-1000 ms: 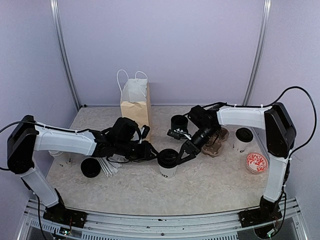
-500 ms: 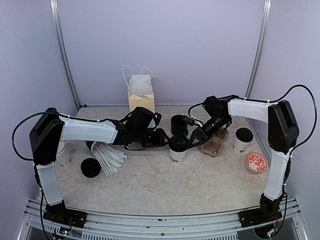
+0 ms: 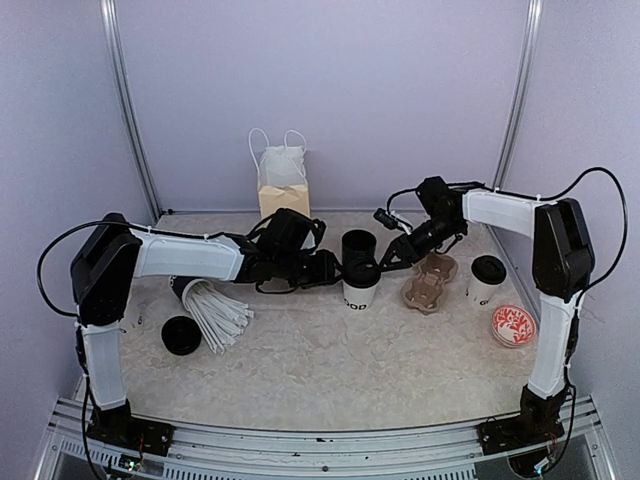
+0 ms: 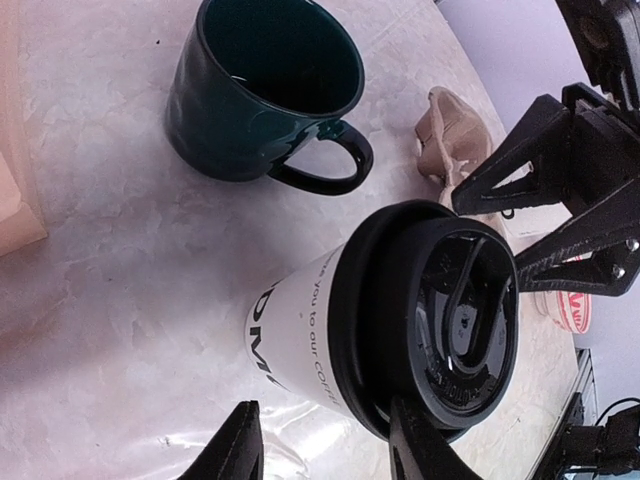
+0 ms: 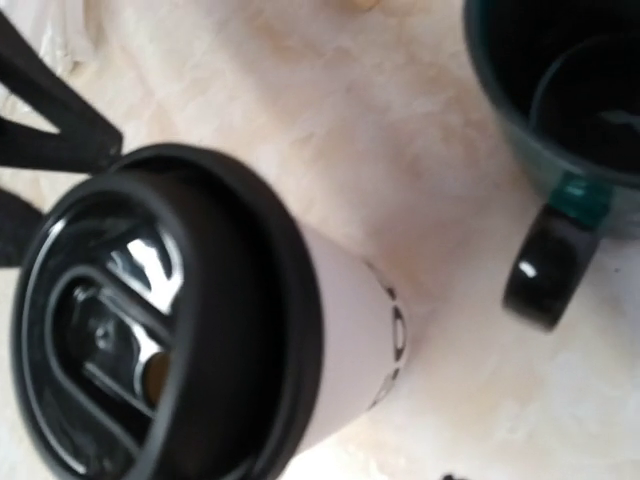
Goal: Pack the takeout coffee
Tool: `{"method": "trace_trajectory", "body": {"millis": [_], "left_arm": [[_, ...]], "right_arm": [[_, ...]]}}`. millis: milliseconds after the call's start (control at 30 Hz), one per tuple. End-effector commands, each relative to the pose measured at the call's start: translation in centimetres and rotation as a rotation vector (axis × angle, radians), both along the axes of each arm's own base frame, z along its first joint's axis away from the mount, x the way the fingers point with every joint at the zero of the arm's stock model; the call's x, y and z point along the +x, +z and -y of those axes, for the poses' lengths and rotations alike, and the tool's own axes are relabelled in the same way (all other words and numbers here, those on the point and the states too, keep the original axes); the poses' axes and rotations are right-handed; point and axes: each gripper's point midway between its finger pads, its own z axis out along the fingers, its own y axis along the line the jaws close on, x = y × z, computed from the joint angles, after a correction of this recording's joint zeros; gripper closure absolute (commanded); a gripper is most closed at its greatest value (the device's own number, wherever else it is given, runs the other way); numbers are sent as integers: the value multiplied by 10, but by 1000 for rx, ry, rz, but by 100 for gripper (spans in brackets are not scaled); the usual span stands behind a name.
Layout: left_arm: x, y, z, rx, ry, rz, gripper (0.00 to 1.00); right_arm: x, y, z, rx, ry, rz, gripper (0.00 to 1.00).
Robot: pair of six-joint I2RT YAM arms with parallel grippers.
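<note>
Since the next move turns on who takes it, note that the takeout cup [image 3: 358, 290] stands upright on the counter [image 3: 320, 385], mid-table, long axis vertical, black lid on. It sits right between the two claws. The left claw [image 4: 325, 450] comes in from the cup's left with its jaws apart. The cup's wall sits just past the fingertips [image 4: 238, 440], and I see no clamp on it. The right claw [image 3: 394, 258] points at the lid from the cup's right, jaws spread, nothing between them. Both are close. The left looks a touch nearer to the body, the right nearer to the lid rim.

A dark green mug [image 3: 358, 246] stands just behind the cup, handle toward it. The pulp carrier [image 3: 428, 285] lies to the cup's right, on the right arm's side. The paper bag [image 3: 283, 198] stands at the back, behind the left arm. A second lidded cup [image 3: 487, 277] stands beyond the carrier. My guess is the right arm has the shorter way to the carrier, the left to the bag. Which one the cup is meant for I cannot tell.

Hard to make out:
- Whether the left claw's right finger brushes the lid rim.
- The right wrist view, which is blurred and barely shows its own fingers.
- The cup's lettering, only partly in view.
- The inside of the bag.
</note>
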Motion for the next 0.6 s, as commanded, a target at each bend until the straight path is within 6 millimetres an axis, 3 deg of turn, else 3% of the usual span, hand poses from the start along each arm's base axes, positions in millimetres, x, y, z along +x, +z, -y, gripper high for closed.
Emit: {"method": "trace_trajectory", "body": {"millis": [0, 233, 333, 467, 567], "left_arm": [[-37, -5, 7, 55, -89, -26, 54], [-75, 32, 8, 62, -179, 54, 51], [-94, 57, 6, 86, -221, 112, 51], [-85, 94, -26, 163, -111, 193, 49], [-55, 127, -69, 219, 54, 253, 48]], "right_arm": [[11, 6, -2, -18, -5, 72, 48], [5, 39, 16, -55, -19, 183, 39], [1, 46, 24, -75, -19, 230, 37], [-5, 46, 33, -108, -22, 269, 34], [-9, 41, 38, -123, -28, 273, 33]]}}
